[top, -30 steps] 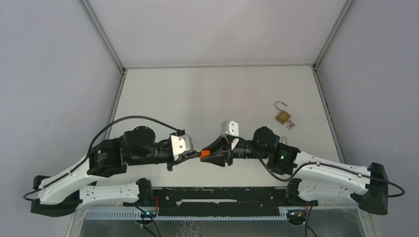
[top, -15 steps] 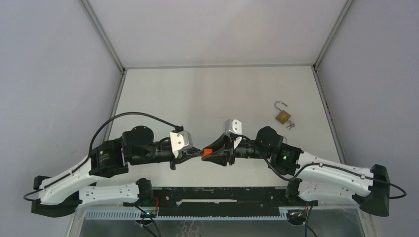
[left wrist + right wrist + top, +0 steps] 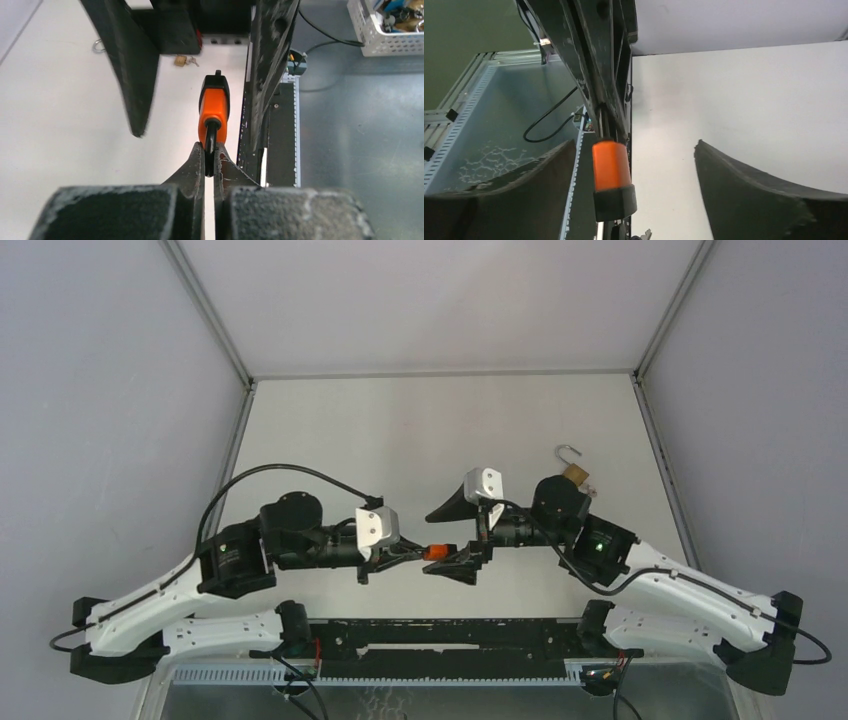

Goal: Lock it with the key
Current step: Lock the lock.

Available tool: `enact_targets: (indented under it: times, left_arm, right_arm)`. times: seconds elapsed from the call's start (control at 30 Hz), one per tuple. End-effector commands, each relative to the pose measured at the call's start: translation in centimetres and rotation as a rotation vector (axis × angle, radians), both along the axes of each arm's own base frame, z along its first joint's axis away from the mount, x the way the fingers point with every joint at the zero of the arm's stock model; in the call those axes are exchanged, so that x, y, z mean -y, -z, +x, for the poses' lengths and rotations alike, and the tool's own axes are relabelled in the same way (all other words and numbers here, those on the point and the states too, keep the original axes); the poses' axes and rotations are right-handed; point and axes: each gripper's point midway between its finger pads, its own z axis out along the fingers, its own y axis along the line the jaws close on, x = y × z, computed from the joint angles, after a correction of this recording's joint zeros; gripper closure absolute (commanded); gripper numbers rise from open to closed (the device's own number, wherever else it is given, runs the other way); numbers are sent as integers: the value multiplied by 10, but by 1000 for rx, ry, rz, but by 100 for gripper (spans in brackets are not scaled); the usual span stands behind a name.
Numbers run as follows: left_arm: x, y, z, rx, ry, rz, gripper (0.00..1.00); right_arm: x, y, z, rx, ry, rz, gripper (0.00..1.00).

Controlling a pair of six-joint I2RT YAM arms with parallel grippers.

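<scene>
Left tool: closed narrowly on the shackle of the orange padlock, which is held out, seemingly for a handover.
Right tool: spread wide around the orange padlock, nothing gripped.
Brass padlock: lying on the desk, shackle open, beside the right arm.

A bright orange padlock, capped in black at its far end, stood out between the scuffed matte-black left gripper and the equally black right gripper. The white-shelled left arm and white-shelled right arm carried black joints and silver-grey wrist housings, and a green light glowed on the right one. At the far right of the plain off-white table lay a brass-yellow padlock with a silver shackle. Pale grey walls framed the scene.
</scene>
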Motion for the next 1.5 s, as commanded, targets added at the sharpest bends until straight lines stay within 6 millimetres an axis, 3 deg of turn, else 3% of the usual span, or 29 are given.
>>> enact_targets:
  times: [0.0,0.2,0.33,0.43,0.5,0.53,0.67,0.87,1.13,1.33,1.4,1.47]
  left_arm:
    - [1,-28,6,96,44,-91,100]
    - [-13,-24,15,140,-2,-78,100]
    - [-15,-20,13,136,2,-81,100]
    - [-15,-18,12,128,5,-80,100]
    - [-15,-16,11,122,9,-81,100]
    - [-15,-16,10,118,10,-81,100]
    - [-14,-16,9,105,15,-86,100]
    - [-12,-17,8,98,20,-88,100]
    - [-12,-18,8,99,22,-90,100]
    - [-11,-19,7,95,27,-94,100]
    - [-11,-19,7,93,26,-94,100]
    - [-11,-20,7,93,26,-95,100]
  right_arm:
    - [24,-20,-8,65,-21,-12,1]
    - [56,-14,-20,34,14,-91,1]
    - [62,0,-2,6,154,-167,5]
    - [58,2,6,41,196,-198,15]
    - [54,-7,10,74,209,-195,32]
    - [52,-11,13,86,214,-193,35]
    - [47,-22,18,143,205,-187,35]
    - [38,-14,16,158,154,-233,51]
    - [44,1,4,144,75,-290,49]
    - [31,-3,4,147,57,-259,56]
    - [28,-4,4,152,48,-251,60]
    - [26,-4,5,156,48,-250,72]
